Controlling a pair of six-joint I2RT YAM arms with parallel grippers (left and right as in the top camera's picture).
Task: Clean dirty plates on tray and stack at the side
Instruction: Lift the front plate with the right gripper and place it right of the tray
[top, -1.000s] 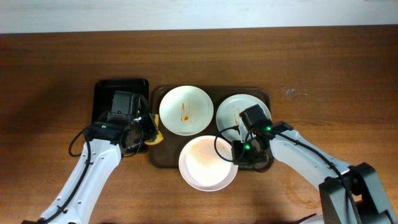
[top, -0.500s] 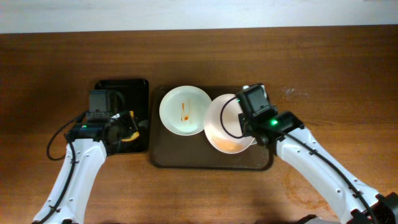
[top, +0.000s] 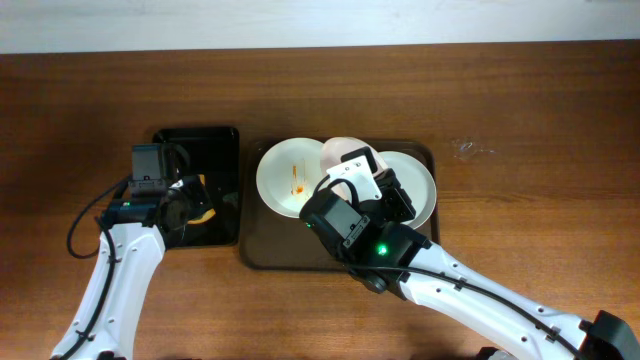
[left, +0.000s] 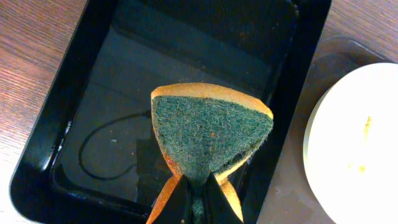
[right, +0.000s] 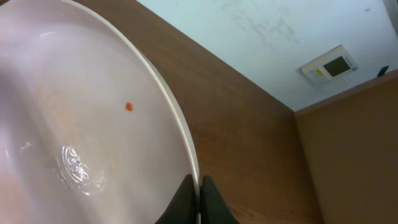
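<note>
My right gripper (right: 199, 190) is shut on the rim of a white plate (right: 74, 124), which has a small orange speck and a faint smear. In the overhead view this gripper (top: 352, 166) is raised high, holding the plate (top: 340, 152) tilted on edge above the dark brown tray (top: 262, 255). A plate with orange-red streaks (top: 288, 178) lies on the tray's left, and another white plate (top: 418, 188) lies on its right, partly hidden by the arm. My left gripper (left: 198, 194) is shut on an orange sponge with a green scouring face (left: 208, 130).
The sponge and left gripper (top: 186, 210) hang over the smaller black tray (top: 215, 140), which holds a wet film (left: 112, 124). The streaked plate's edge (left: 357, 155) shows at the right of the left wrist view. Brown wooden table (top: 520, 110) surrounds both trays.
My right arm has lifted the wiped plate off the tray, tipped it on edge and risen toward the camera. My left gripper has carried the sponge left over the black tray.
</note>
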